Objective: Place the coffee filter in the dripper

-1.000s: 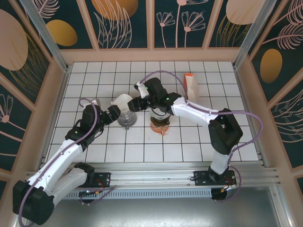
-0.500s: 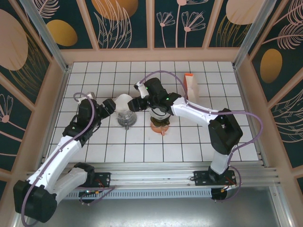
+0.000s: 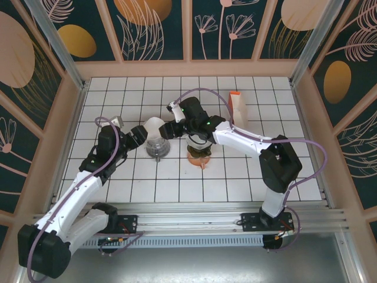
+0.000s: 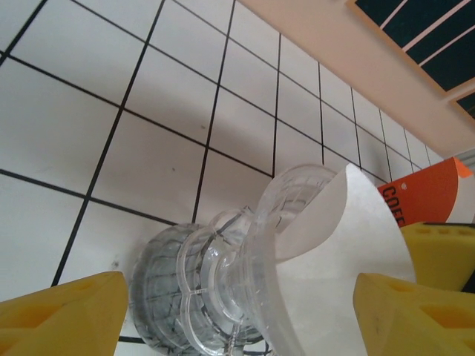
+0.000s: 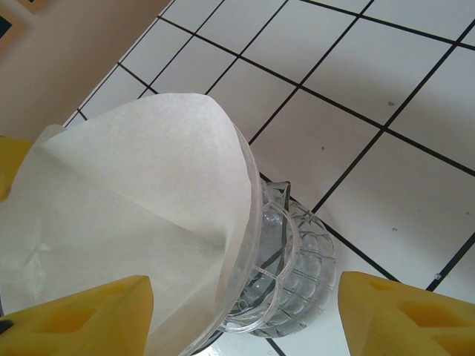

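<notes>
Now you can see the coffee filter [image 3: 153,126] sitting in the cone of the glass dripper [image 3: 157,148], which stands on the white tiled table [image 3: 235,177], a little left of the centre. The white paper rises well above the glass rim and leans toward the far left side.

Your left gripper [image 3: 136,137] is just beside the dripper on its left. From the left wrist camera, its yellow fingers [image 4: 63,311] are apart, one on each side of the glass, and they do not touch it.

Your right gripper [image 3: 166,131] is close on the other side, and its jaws are also spread wide, with the dripper between them. Whether one finger touches the paper, you cannot tell.

An orange and white package [image 3: 238,106] lies farther back on the right, well apart from the dripper.
</notes>
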Available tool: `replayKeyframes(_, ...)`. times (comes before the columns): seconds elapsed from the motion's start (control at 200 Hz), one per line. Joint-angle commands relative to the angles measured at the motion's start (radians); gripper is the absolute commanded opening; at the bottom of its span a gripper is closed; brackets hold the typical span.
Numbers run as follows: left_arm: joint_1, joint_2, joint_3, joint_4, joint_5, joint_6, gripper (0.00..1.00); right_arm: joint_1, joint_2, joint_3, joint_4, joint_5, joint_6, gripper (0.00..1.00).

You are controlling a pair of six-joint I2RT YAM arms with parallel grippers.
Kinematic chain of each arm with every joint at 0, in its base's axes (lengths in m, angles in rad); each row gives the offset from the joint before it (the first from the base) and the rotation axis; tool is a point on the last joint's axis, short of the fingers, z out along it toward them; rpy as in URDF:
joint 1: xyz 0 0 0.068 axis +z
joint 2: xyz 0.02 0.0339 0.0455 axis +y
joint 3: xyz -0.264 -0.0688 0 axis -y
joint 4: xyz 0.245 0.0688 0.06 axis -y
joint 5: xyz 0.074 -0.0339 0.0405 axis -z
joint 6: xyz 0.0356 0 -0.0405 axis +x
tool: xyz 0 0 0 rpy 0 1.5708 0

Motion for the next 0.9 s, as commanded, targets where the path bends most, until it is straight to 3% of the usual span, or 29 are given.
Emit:
replayKeyframes(0.0,0.014,0.008,-0.010,0.041,0.033,0.007,0.81,0.006,-0.015,0.020,-0.024,0.019,-0.022,0.68)
replayKeyframes(0.896,0.045,0.027,-0.057,0.040,0.018,-0.036,0.82,0.003,-0.014,0.050,-0.017,0.030,-0.014,0.68)
